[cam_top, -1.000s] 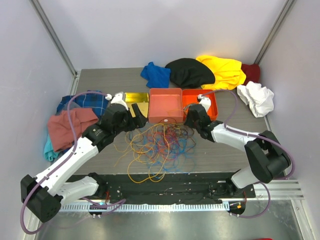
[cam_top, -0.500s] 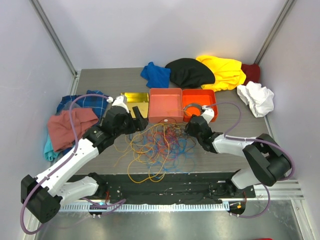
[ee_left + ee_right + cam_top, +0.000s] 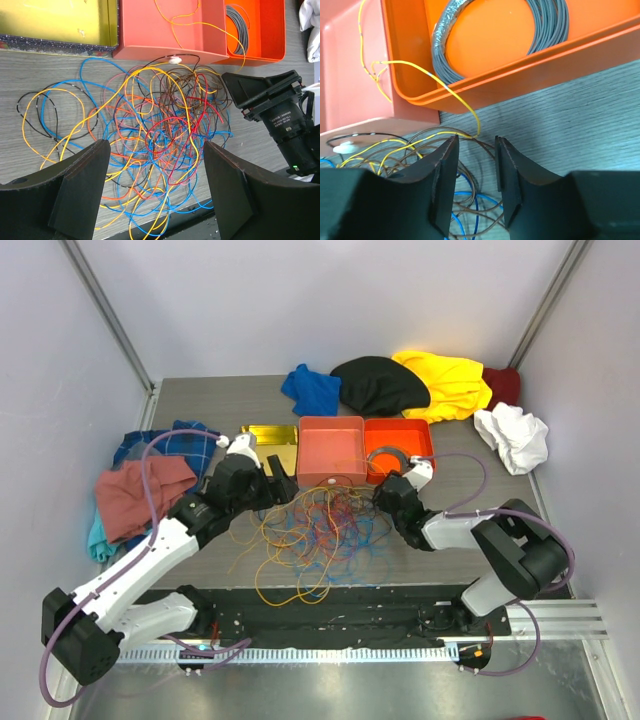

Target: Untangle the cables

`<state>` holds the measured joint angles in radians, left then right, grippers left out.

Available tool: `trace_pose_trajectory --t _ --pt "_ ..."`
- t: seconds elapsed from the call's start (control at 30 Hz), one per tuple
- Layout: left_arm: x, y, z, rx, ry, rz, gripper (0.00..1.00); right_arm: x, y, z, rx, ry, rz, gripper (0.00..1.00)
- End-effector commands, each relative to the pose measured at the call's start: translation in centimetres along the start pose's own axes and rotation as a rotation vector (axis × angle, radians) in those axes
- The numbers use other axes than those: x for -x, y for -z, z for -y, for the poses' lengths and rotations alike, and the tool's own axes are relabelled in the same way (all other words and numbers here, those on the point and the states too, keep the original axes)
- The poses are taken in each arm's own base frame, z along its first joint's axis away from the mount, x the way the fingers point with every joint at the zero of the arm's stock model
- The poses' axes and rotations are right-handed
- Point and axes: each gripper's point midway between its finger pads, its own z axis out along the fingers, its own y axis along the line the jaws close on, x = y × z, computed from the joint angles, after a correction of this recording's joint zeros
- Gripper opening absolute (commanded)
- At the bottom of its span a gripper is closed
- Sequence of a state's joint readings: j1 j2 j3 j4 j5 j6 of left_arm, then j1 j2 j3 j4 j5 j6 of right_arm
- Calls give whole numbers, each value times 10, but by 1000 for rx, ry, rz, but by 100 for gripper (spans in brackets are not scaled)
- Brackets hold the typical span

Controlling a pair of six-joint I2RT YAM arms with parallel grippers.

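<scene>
Only tiny, unreadable white lettering (image 3: 281, 118) on right arm (image 3: 292, 137) beside tangled cables (image 3: 160, 130).

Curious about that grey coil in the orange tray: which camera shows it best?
Right wrist: the grey coil fills the upper frame, strands distinct. Left wrist catches an arc at its top edge; the top view shows only a tiny ring.

I count one tangle of cables (image 3: 320, 525), its strands too many to number. Three open containers: one gold tin (image 3: 265, 434), one salmon box (image 3: 330, 445), one orange tray (image 3: 412, 434). One grey coil (image 3: 442, 42). Eight cloths (image 3: 380, 385): five at rear, three at left. Two arms: left arm (image 3: 150, 550), right arm (image 3: 455, 531).
</scene>
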<state>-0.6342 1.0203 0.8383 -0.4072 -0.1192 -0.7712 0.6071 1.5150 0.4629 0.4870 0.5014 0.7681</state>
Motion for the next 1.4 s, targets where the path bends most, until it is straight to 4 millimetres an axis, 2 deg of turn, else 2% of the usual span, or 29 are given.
trace_pose_trajectory --t 0.0,0.13,0.3,0.4,0.47,0.6,0.7,0.8,0.9,0.93,1.03,1.2,1.23,1.27,1.33,1.37 --pt "5 -2 8 -31 -2 24 80 13 -7 -6 11 -70 83 40" --pt "3 -3 7 -26 -5 17 80 11 -7 -3 3 -79 92 27" --pt "-1 -6 7 -19 -8 4 79 16 -7 -4 15 -112 125 24" --pt "-3 -7 8 -22 -12 -5 79 16 -6 -5 30 -117 131 26" --pt "-3 -6 8 -21 -14 -4 79 16 -5 -4 29 -119 132 33" --pt "-6 -8 8 -16 -15 -11 79 17 -5 -7 47 -135 138 38" --pt "-9 -8 8 -15 -18 -16 79 16 -5 -6 43 -135 139 38" --pt "-10 -10 9 -15 -20 -21 79 18 -8 -8 41 -144 149 32" --pt "-13 -11 10 -12 -24 -30 79 16 -11 -10 50 -153 146 17" --pt "-13 -11 11 -15 -26 -31 79 15 -11 -11 52 -154 144 7" --pt "-13 -11 12 -15 -25 -31 79 16 -10 -11 53 -155 147 1" --pt "-14 -12 13 -12 -26 -31 79 27 6 -18 70 -116 172 1" --pt "-15 -13 12 -9 -26 -32 79 37 18 -31 107 -120 193 1" --pt "-15 -13 12 -10 -26 -31 79 40 22 -30 89 -101 199 1" --pt "-15 -13 13 -11 -25 -28 79 64 39 -48 133 -98 246 1" --pt "-15 -14 13 -15 -21 -27 79 66 44 -50 132 -79 239 1"
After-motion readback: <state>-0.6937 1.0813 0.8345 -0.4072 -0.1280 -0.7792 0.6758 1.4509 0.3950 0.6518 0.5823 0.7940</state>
